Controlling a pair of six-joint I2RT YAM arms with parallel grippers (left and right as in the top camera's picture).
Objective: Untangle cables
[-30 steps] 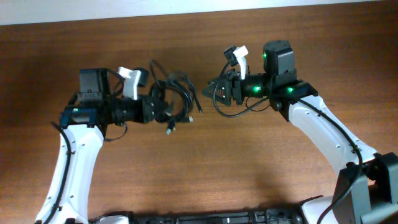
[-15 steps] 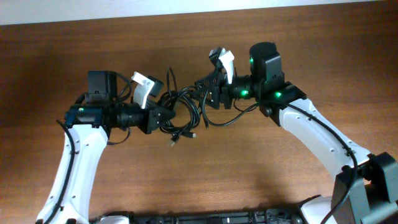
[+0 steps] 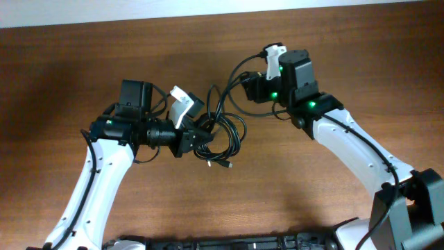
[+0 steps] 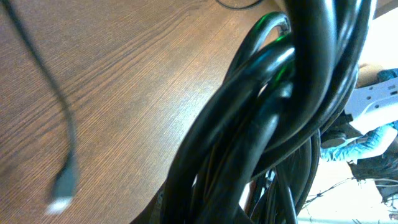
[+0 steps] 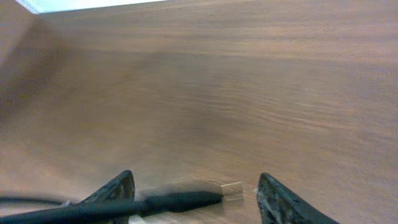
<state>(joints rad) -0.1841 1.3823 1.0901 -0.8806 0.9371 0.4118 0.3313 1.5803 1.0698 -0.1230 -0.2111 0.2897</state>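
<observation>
The black cables [image 3: 225,135] hang as one tangled bundle at the table's middle, with a silvery plug end [image 3: 227,165] at the bottom. My left gripper [image 3: 202,139] is shut on the bundle's left side. In the left wrist view the cables [image 4: 267,112] fill the frame and hide the jaws, and a loose plug [image 4: 62,186] hangs above the wood. My right gripper [image 3: 244,87] is up and right of the bundle. In the right wrist view it [image 5: 196,177] is open, with a cable's plug end [image 5: 180,200] lying between the fingers, blurred.
The brown wooden table [image 3: 312,187] spreads all around. A pale wall strip [image 3: 83,12] runs along the far edge. Thicker black arm wires loop over the right arm near its wrist [image 3: 239,66].
My left gripper has carried the bundle right and slightly toward the front. My right gripper swung left to the bundle, then drew back up and right.
</observation>
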